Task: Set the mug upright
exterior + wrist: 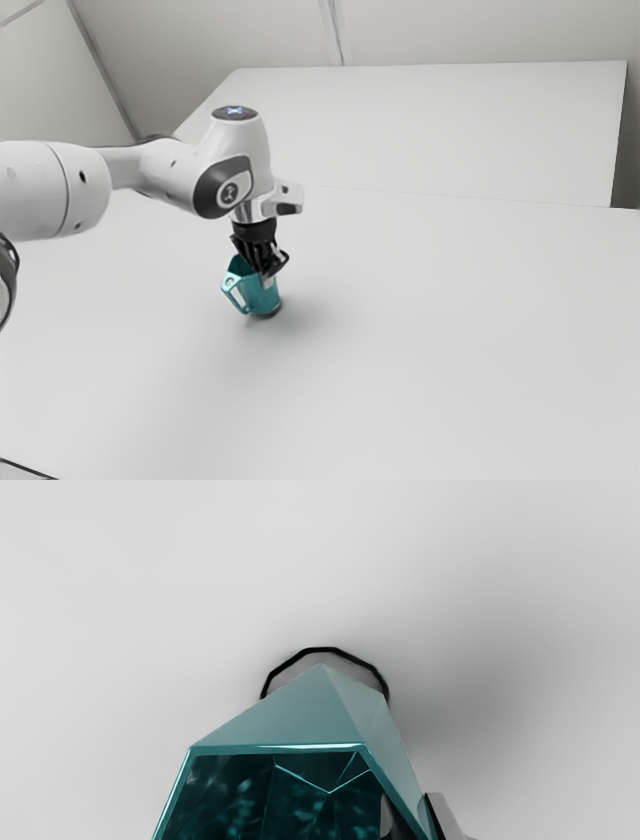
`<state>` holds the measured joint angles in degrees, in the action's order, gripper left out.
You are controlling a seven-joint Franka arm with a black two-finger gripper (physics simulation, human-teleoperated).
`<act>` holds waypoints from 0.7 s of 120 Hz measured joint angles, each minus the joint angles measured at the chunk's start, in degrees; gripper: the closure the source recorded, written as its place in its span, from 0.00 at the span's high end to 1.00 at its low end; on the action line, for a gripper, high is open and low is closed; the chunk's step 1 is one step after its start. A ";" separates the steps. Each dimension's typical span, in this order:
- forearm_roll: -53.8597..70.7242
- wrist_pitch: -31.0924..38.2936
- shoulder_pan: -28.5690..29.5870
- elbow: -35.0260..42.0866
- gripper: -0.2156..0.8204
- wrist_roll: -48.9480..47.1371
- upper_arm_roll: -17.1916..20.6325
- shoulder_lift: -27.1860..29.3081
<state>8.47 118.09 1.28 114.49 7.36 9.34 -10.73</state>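
Note:
The teal mug (262,300) has its opening up and its dark base down at the table, leaning slightly toward the exterior view's left, where its handle sticks out. My gripper (267,279) comes down from above onto the rim on the side away from the handle. In the wrist view the mug (285,722) opens toward the camera, with the dark-edged base past the rim. There the gripper (416,817) is shut on the mug's wall, one finger inside and the other outside. Whether the base fully touches the table, I cannot tell.
The pale table (430,350) extends around the mug, and a soft shadow lies beside its base. A second white surface (430,130) stands toward the back, near the walls.

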 joint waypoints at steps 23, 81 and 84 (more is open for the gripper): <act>-0.16 0.50 -0.03 -0.20 0.12 -0.55 -0.01 -1.75; -4.29 -7.85 -0.05 -12.41 0.72 -0.67 -0.14 6.31; -4.59 -8.99 0.09 -14.35 0.73 -0.65 -0.24 6.28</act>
<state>3.88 109.10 1.37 100.14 6.71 9.10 -4.46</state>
